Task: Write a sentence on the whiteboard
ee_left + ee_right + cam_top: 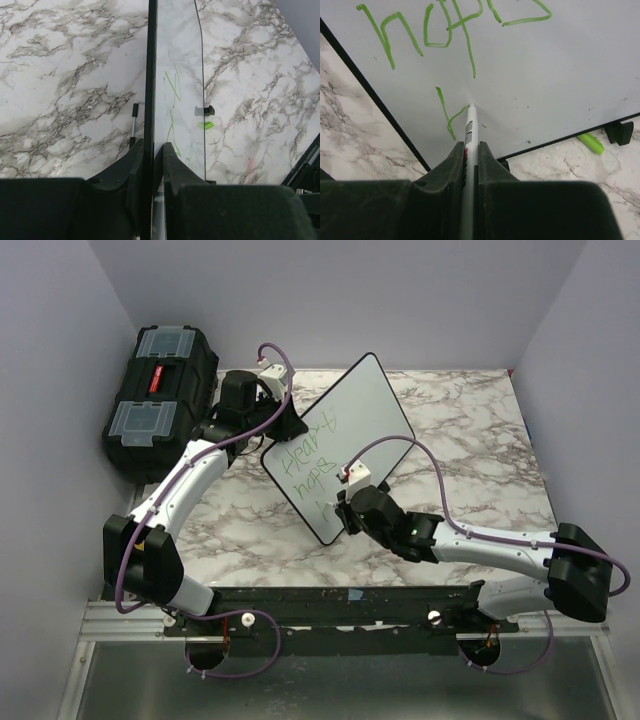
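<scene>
Right tool (pixel 471 148) pinches slim white marker (pixel 470 122), tip on smooth flat whiteboard (pixel 560 75).

Top cam high, looks down on all; wrist cams v. close, both on whiteboard (pixel 560 75), shared w/ top.

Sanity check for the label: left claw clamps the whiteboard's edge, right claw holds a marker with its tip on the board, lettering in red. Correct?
No, the ink is wrong: the lettering is green, not red; the right wrist view shows it. Otherwise as stated: left claw clamps the whiteboard by its edge, right claw holds the marker, tip on the board.
</scene>
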`<state>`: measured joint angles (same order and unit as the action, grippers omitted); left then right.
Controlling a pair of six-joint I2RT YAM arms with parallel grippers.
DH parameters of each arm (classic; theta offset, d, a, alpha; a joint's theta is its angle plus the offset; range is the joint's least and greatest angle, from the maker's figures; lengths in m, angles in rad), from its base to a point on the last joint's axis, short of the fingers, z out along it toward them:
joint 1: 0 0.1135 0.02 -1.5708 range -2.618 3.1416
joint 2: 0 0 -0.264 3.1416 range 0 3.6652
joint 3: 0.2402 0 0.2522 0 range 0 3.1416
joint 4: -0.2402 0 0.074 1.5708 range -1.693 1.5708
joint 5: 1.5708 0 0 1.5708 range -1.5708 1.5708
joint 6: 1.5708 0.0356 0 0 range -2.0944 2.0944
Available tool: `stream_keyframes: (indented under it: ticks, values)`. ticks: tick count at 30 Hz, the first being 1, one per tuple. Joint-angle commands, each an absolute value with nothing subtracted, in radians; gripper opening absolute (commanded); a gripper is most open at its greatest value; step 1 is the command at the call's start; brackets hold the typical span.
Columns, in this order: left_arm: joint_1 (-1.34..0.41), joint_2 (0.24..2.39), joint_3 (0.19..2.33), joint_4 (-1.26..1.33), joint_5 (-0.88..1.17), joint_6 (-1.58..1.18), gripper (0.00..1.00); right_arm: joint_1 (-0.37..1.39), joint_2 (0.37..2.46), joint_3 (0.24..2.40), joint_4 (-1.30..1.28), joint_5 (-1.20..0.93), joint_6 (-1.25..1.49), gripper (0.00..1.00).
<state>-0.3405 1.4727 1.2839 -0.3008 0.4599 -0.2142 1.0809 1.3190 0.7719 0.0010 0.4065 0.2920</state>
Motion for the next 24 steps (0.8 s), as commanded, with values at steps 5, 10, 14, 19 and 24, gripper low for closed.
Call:
stream_keyframes:
  ticks: [5, 10, 14, 19, 24]
  values:
    - [-0.359, 1.471, 1.246, -0.355, 0.434, -0.139, 0.0, 1.08, 1.294, 0.677, 0.014, 0.409, 0.359, 0.01]
    - [-0.359, 1.467, 1.246, -0.355, 0.436, -0.14, 0.0, 1.081, 1.283, 0.678, 0.014, 0.409, 0.364, 0.01]
    - [-0.359, 1.464, 1.243, -0.355, 0.432, -0.14, 0.0, 1.081, 1.255, 0.689, 0.022, 0.418, 0.365, 0.01]
    - [-0.359, 1.459, 1.239, -0.357, 0.431, -0.138, 0.0, 1.054, 1.174, 0.653, 0.095, 0.387, 0.391, 0.01]
    - [-0.358, 1.459, 1.238, -0.355, 0.434, -0.137, 0.0, 1.016, 1.169, 0.65, 0.124, 0.345, 0.401, 0.01]
